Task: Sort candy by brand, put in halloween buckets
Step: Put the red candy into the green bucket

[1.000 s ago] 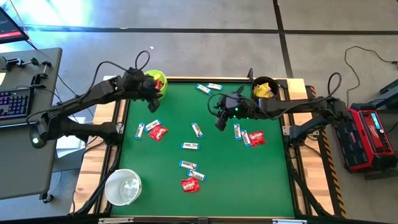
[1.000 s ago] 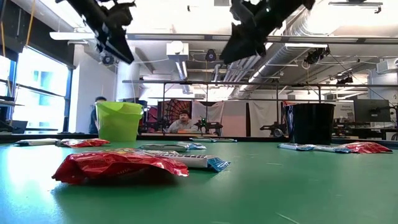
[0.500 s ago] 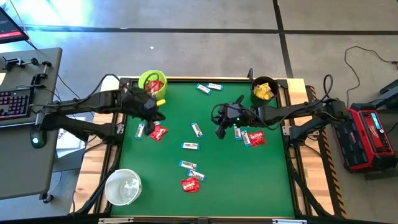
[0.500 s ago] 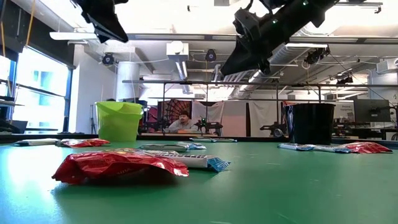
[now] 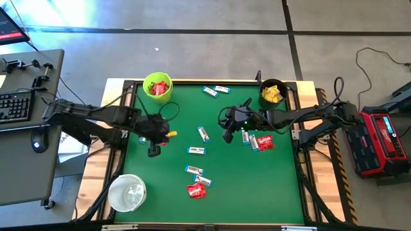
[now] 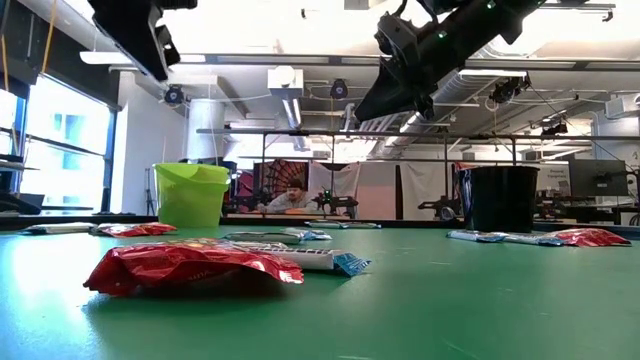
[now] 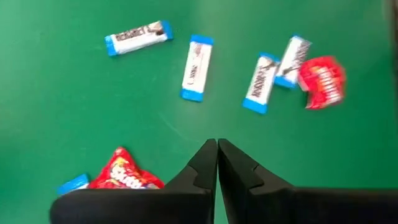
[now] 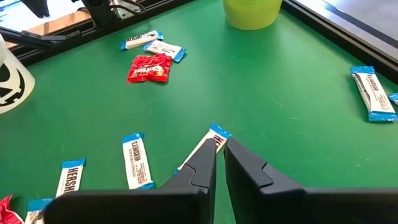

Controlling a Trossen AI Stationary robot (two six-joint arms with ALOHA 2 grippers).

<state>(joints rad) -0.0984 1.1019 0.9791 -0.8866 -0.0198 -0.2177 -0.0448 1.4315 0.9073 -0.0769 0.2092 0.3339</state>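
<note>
From above, the green surface carries scattered candy: white-and-blue bars through the middle, red packets near the front edge and over on the right side. The lime green bucket sits at the far left corner with red pieces inside, the black bucket at the far right corner holds yellow packets, and the white bucket stands at the near left corner. The left gripper hangs over the left side of the surface, the right gripper just beside a bar at centre. Down at table height, a red packet fills the foreground with a bar touching it behind, the lime green bucket and black bucket stand at the back, and both arms loom overhead. The left wrist camera shows its fingers pressed together with nothing between them, a red packet just beside them and four bars farther off. On the right wrist camera, the fingers are nearly closed, a slim gap, holding nothing, a bar peeking out right by the tips.
</note>
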